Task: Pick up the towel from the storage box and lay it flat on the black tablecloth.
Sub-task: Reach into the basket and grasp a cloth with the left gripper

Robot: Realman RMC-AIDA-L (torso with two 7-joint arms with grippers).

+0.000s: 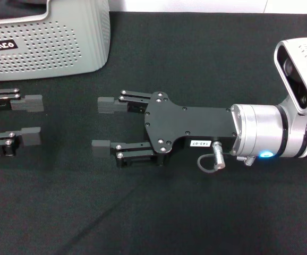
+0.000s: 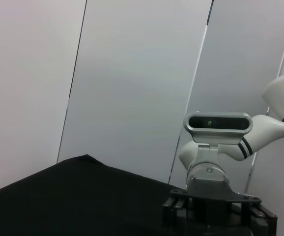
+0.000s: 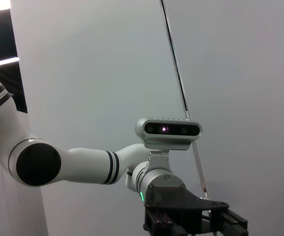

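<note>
On storage box (image 1: 47, 48), black label (image 1: 1, 45), white lettering unreadable

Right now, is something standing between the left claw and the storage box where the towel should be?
Nothing visible does. The left claw hovers open over bare black tablecloth, and the storage box sits just beyond it. The towel itself is not visible.

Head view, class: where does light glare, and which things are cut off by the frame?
Head view: glare whitens the camera housing on the right arm; the storage box and the left tool are cropped at the edges, while the right tool shows whole over the black tablecloth.
</note>
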